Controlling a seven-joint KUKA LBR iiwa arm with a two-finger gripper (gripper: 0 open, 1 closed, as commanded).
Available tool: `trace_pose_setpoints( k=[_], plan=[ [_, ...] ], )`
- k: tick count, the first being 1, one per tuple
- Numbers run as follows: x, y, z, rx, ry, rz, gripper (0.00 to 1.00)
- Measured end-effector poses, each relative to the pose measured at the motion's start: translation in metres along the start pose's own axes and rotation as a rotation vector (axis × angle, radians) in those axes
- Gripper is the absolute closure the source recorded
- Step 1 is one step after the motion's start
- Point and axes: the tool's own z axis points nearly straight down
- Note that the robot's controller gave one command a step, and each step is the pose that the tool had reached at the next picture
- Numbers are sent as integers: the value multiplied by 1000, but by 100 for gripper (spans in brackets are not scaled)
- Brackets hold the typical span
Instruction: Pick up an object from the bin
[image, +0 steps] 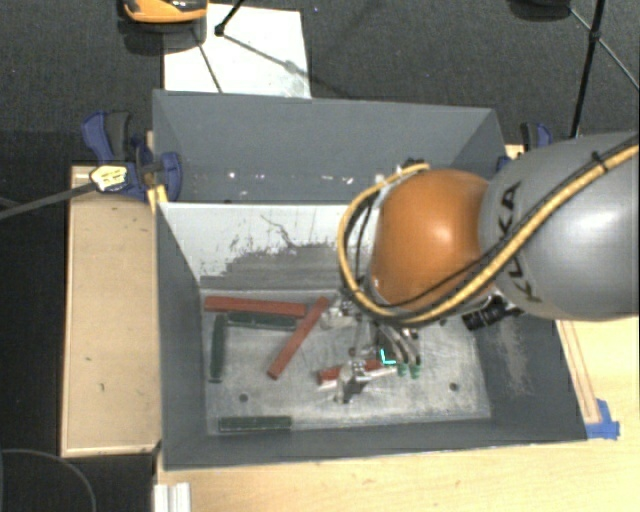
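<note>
One arm (560, 240) angled down, tool (352, 384) over red piece (329, 377) (ctr-rt).

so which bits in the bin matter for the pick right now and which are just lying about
In play: gripper, low in the bin, right of middle; small red piece just at its tip.

Lying about: long red-brown stick; slanted red-brown stick; dark green stick beside the long one; dark green stick by the left wall; dark green stick by the near wall.

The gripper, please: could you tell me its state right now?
Gripper: cannot be told; it is down at a small red piece on the floor of the bin.
</note>
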Motion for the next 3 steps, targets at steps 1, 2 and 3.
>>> trace_pose_setpoints(
  k=[1,2,3],
  plan=[
    [-2,-1,-4,-1,-8,4,0],
    [-9,-37,116,-2,-9,3,100],
    [-9,-37,116,-2,-9,4,100]
  ],
)
